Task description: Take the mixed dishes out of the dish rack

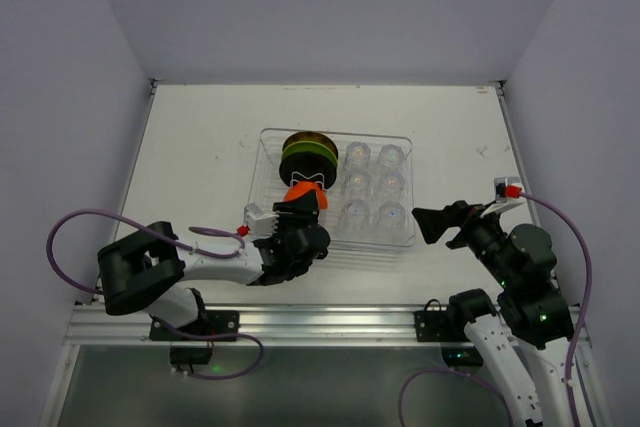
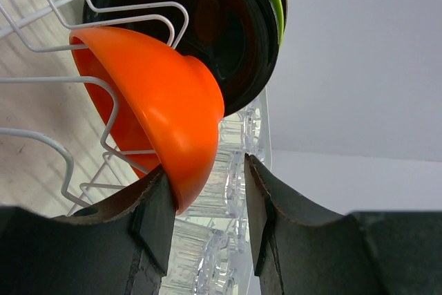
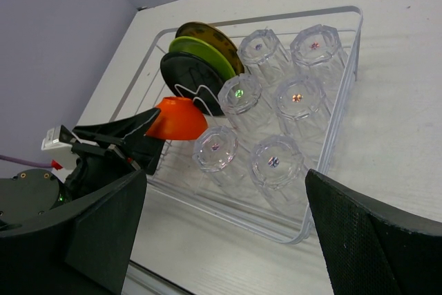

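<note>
Your left arm (image 1: 215, 265) lay folded low, its forearm running rightward from the elbow to the wrist, and the left claw (image 1: 303, 202) pointed away from the bases. In the left wrist view its two fingers (image 2: 148, 233) stood parted, with a clear gap between the pads. Your right arm (image 1: 525, 277) rose from its base and bent leftward, with the right claw (image 1: 438, 224) aimed to the left. Its fingers were spread wide, one showing at each lower corner of the right wrist view.
</note>
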Tool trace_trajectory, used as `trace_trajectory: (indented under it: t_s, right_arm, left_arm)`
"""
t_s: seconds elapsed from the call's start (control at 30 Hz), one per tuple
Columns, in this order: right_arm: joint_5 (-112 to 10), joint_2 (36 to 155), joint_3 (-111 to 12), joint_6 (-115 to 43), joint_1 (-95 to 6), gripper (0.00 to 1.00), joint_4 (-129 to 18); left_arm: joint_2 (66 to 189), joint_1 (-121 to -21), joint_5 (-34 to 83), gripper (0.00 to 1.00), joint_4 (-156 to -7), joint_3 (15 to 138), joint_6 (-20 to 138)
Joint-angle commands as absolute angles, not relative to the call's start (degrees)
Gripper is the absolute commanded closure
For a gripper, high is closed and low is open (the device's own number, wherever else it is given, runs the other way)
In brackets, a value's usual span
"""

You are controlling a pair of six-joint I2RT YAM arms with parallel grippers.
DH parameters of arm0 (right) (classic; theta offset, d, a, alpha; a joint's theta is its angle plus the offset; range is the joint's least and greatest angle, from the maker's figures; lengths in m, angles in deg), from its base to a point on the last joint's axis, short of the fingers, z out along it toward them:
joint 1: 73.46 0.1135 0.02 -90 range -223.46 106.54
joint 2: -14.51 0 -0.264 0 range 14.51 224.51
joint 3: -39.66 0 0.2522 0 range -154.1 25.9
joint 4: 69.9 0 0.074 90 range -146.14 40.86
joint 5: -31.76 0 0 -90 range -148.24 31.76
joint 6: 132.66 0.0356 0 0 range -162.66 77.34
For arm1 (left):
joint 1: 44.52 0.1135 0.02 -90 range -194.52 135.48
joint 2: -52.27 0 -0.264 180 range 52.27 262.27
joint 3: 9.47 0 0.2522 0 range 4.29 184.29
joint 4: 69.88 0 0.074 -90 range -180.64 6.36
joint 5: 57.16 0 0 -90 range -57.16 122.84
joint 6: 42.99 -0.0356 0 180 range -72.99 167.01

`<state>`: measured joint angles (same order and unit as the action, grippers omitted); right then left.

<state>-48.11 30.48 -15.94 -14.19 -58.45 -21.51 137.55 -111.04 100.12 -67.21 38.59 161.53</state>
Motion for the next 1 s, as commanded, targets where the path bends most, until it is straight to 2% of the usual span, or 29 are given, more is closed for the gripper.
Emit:
trace_trajectory:
  t_s: [0.0,0.33,0.97]
  right_arm:
    - [-47.1,30.2,-16.1,-14.0,-58.4,0.01,-23.6]
    - [-46.6,30.6,-16.7,-13.9,-58.3,0.01,-23.3]
    - [-46.9,31.2,-17.5,-14.4,-58.4,0.01,-23.2]
  left_arm:
    - [135.2,-111.5,107.2,0.56,-62.4,38.9,174.2]
    - [134.2,-111.6,107.6,0.59,-62.4,38.9,173.6]
    - [132.8,-111.6,108.0,0.88,-64.4,38.6,173.7]
